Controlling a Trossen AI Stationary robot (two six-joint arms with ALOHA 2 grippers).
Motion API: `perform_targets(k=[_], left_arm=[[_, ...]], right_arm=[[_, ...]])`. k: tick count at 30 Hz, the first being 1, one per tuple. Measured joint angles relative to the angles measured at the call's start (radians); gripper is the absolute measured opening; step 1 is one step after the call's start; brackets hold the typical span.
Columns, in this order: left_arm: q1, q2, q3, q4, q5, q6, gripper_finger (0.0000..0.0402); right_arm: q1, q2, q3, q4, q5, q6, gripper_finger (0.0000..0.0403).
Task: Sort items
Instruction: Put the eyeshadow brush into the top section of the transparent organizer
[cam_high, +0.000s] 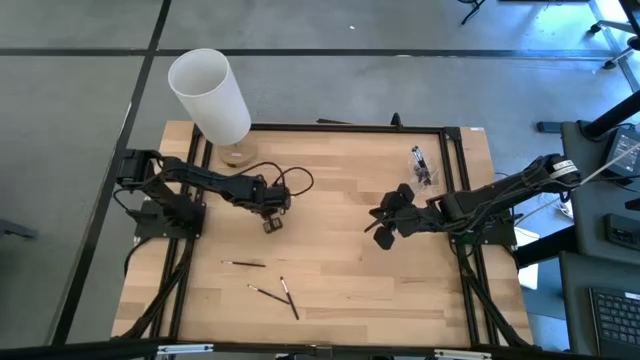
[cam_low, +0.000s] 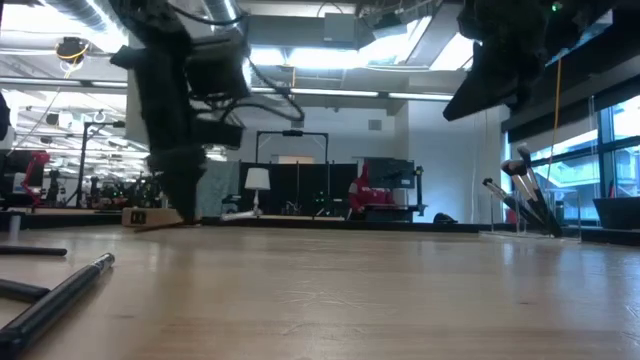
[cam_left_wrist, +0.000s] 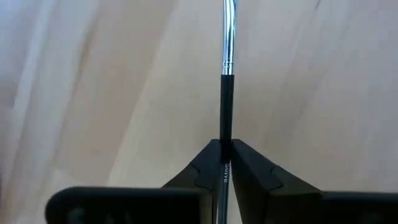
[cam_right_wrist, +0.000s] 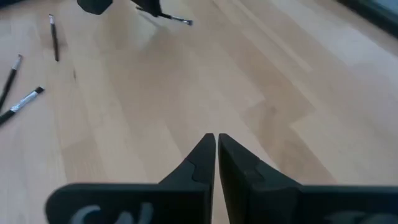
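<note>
My left gripper (cam_high: 272, 224) is left of the table's middle, shut on a slim brush (cam_left_wrist: 226, 93) that has a dark handle and a silver ferrule. In the right wrist view this brush (cam_right_wrist: 173, 18) sticks out of the left gripper. My right gripper (cam_high: 383, 233) hovers right of the middle, shut and holding nothing (cam_right_wrist: 216, 140). Three more brushes lie flat on the table near its near edge (cam_high: 243, 264) (cam_high: 267, 292) (cam_high: 290, 300). Several brushes stand in a clear holder (cam_high: 421, 166) near the far right corner. My left gripper pinches the brush's dark handle (cam_left_wrist: 225, 154) between its two fingers. The brush lies across the fingers and sticks out on both sides of them. Its far end seems to be off the wood.
A big white cylinder (cam_high: 210, 92) stands at the far left corner, with a small wooden piece (cam_high: 235, 155) beside it. In the low view the brush holder (cam_low: 525, 198) shows at the right. Bare wood lies between the two grippers and along the table's right near part.
</note>
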Motion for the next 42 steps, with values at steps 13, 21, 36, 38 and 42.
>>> perform_targets(k=[13, 21, 36, 38, 42], left_arm=[[-0.042, 0.001, 0.018, 0.684, 0.206, -0.163, 0.0022], [-0.107, 0.003, 0.018, 0.985, 0.126, -0.139, 0.0021], [-0.183, 0.012, 0.017, 1.142, -0.011, -0.094, 0.0021], [-0.189, 0.031, 0.018, 1.171, -0.023, -0.087, 0.0022], [-0.194, 0.1, 0.018, 1.305, -0.007, -0.086, 0.0022]], right_arm=[[-0.067, 0.002, -0.337, 0.9, -0.215, -0.101, 0.0074], [-0.099, 0.002, -0.404, 1.026, -0.18, -0.106, 0.0163], [-0.1, 0.003, -0.403, 1.263, -0.218, -0.192, 0.0151], [-0.1, 0.01, -0.397, 1.297, -0.239, -0.195, 0.0148], [-0.098, 0.05, -0.355, 1.296, -0.24, -0.244, 0.0147]])
